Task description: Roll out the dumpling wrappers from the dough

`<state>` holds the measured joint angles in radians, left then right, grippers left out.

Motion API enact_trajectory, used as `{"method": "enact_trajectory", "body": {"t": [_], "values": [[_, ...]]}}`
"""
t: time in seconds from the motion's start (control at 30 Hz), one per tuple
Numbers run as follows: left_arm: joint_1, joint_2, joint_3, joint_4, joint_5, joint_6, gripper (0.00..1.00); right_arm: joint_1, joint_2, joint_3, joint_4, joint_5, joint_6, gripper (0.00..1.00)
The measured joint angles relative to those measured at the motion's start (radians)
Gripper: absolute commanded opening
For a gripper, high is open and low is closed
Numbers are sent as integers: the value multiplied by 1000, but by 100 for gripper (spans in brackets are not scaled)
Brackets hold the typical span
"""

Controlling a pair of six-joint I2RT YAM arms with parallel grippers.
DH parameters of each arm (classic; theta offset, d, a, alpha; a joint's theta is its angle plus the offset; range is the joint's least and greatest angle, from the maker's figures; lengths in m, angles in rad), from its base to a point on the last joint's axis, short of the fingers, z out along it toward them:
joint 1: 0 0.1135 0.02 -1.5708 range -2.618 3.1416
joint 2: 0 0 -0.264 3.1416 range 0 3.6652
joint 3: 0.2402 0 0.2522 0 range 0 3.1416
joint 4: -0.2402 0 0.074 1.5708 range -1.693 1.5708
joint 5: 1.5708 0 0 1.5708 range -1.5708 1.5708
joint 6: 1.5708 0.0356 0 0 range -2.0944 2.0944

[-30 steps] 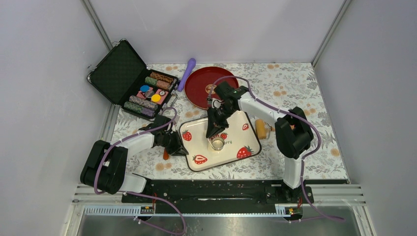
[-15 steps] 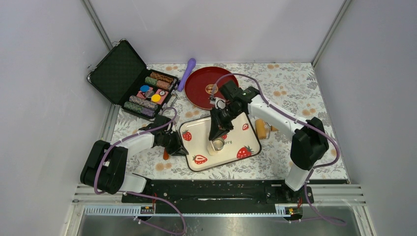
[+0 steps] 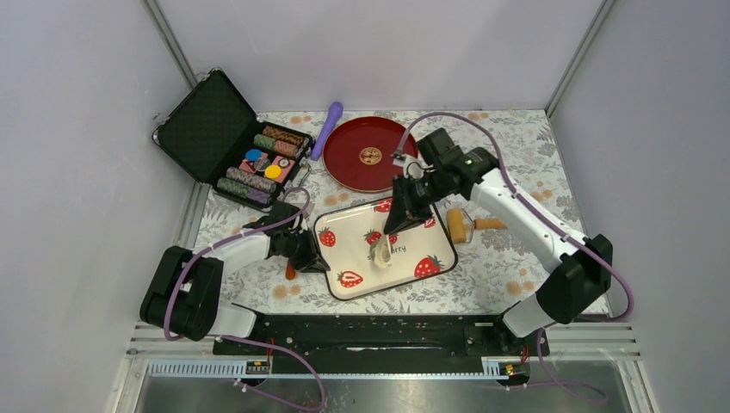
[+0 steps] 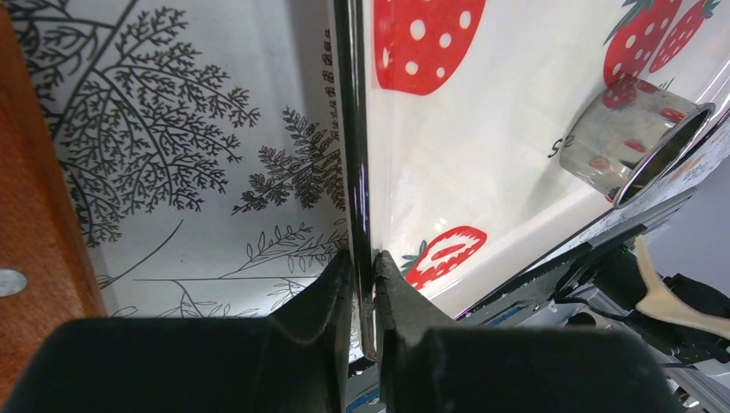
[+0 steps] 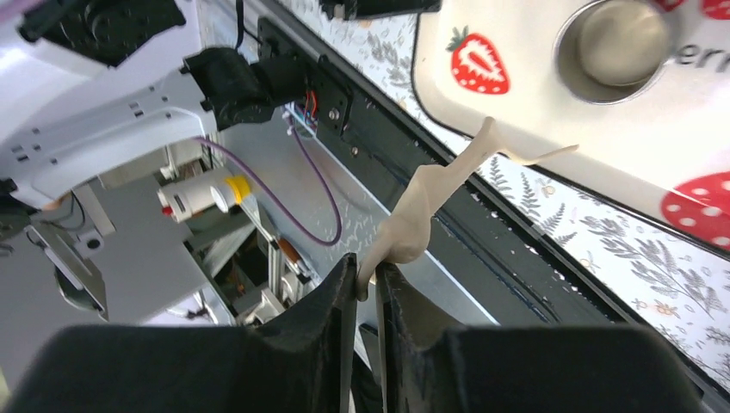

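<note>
**Right fingers lift a strip of dough above the strawberry tray**

We see the right fingers [image 5: 346, 284] pinched together on the top end of the dough [image 5: 426, 202]. It is a thin, pale cream strip, stretched and ragged, and it hangs down from the grip. From above, the dough [image 3: 381, 252] dangles over the middle of the tray [image 3: 353, 249], below the right arm's raised wrist. We cannot tell whether its lower tip touches the tray.

The ring cutter [image 5: 613, 47] stands on the tray just past the hanging strip. Its inside looks pale tan, and we cannot say whether that is a cut disc.

The left fingers [image 4: 343, 280] are clamped on the tray's dark left rim, one finger on each side of it. The left arm lies low on the table [image 3: 516, 155].

A wooden roller [image 3: 460, 225] lies on the table just beside the tray's right edge. Beyond the tray sits a red plate [image 3: 349, 168], with a purple stick [image 3: 328, 129] to its left. An open black case [image 3: 211, 120] of coloured chips is at the far left.
</note>
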<state>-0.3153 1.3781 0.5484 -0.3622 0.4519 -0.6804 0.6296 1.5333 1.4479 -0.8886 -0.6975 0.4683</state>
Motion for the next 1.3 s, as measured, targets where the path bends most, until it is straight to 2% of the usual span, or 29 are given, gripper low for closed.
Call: {"method": "enact_trajectory", "body": {"t": [0.2,0.33,0.53,0.67,0.8,1.0,1.07,1.3], "values": [[-2,-3,0,-2,-4,2,0,-143,-8,29,-40,-2,-32,22],[-2,-3,0,-2,-5,4,0,-222,32,107,-71,-3,-61,22],[-2,-3,0,-2,-5,5,0,-253,163,223,-67,2,-73,22],[-2,-3,0,-2,-5,6,0,-258,242,240,-52,20,-75,24],[-2,-3,0,-2,-5,7,0,-259,297,233,-49,69,-89,40],[-2,-4,0,-2,-5,7,0,-259,303,110,-51,214,-154,74],[-2,-4,0,-2,-5,7,0,-259,303,67,-57,270,-173,78],[-2,-4,0,-2,-6,7,0,-260,369,8,-66,337,-194,78]]}}
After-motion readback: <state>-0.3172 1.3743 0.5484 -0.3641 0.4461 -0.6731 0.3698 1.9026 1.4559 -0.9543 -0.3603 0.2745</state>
